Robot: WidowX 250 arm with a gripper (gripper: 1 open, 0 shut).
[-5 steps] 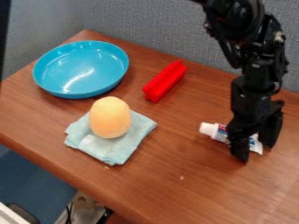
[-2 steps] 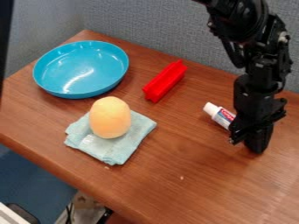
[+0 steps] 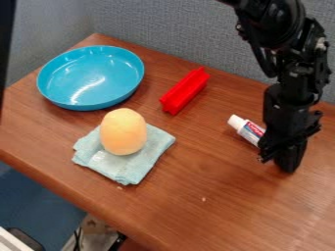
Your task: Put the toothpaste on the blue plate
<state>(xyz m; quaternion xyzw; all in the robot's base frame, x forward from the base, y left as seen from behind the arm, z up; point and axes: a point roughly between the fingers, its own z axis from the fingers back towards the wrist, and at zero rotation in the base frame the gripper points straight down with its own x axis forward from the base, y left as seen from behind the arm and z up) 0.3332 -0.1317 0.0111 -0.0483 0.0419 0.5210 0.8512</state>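
Compared with a second ago, the gripper [image 3: 283, 157] is seen closed down: the fingers were spread wide either side of the toothpaste [image 3: 246, 127] and are now drawn fully together over its far end, at the right of the frame. The tube is also seen at a slightly different angle than before, higher and more tilted. Whether the tube is actually pinched cannot be confirmed, since the fingertips and the tube's right end are hidden by the black arm; a grasp is judged likely, so the lift toward the plate is probably the next step. The toothpaste is still down on the worktop [image 3: 210, 196], right of centre, well apart from the blue plate [image 3: 69, 98] at upper left. The visible part is a small white tube with red and blue print and a white cap pointing left. Between tube and plate lie a red block [image 3: 185, 90] and an orange egg-shaped object [image 3: 124, 130] resting on a pale teal cloth [image 3: 155, 149]. Nothing is on the plate yet.
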